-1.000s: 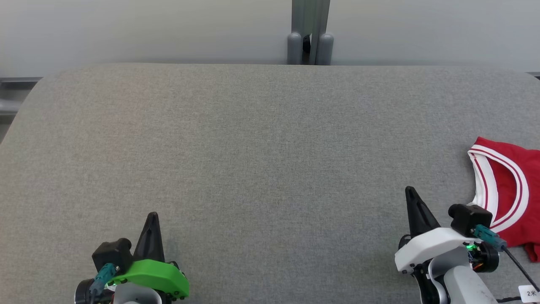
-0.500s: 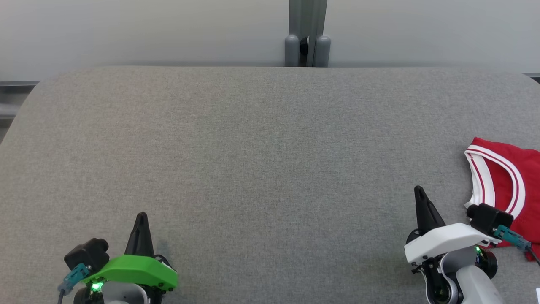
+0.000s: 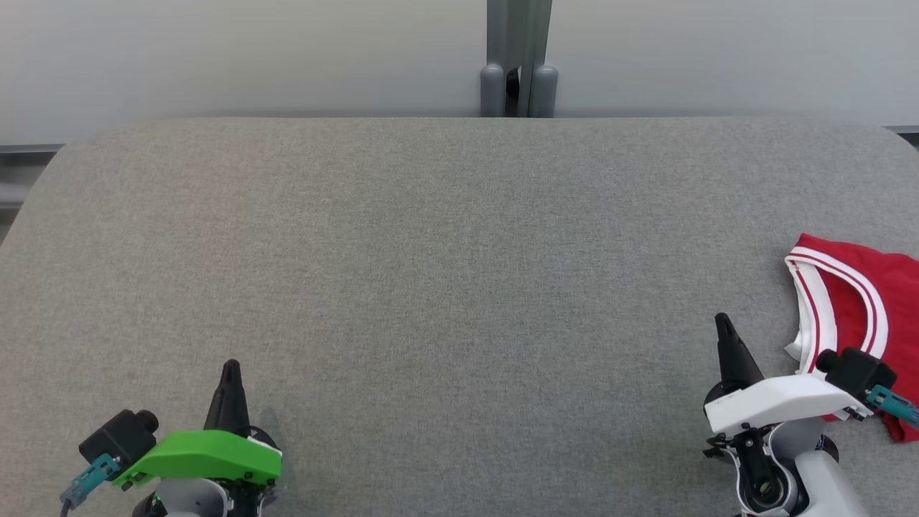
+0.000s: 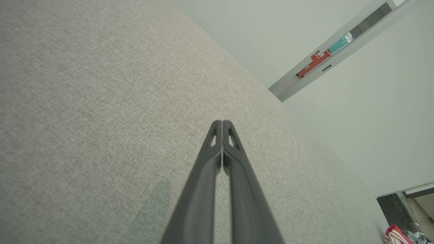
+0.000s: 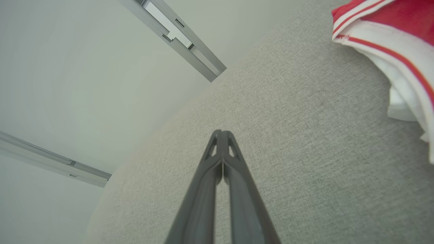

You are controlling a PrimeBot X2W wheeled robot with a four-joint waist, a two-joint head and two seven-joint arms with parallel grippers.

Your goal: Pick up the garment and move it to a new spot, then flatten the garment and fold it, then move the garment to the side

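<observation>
**Garment sits just right of the right gripper**

The right gripper (image 3: pixel 725 332), fingers pressed together and empty, points away from the robot just left of the garment's (image 3: pixel 858 305) near end. The left gripper (image 3: pixel 230 373), also pressed together, is well apart from the garment across the table (image 3: pixel 459 244). The red, white-trimmed garment runs front to back, partly out of frame. Any reach looks like the right arm's job.

The table (image 3: pixel 431 273) under the left gripper (image 3: pixel 230 366) is covered in grey woven cloth, matt and a bit rough. This gripper has matt dark fingers and a smooth green plastic cover. The garment (image 3: pixel 904 294) just beside the right gripper (image 3: pixel 721 319) is soft red cloth with white trim.
</observation>
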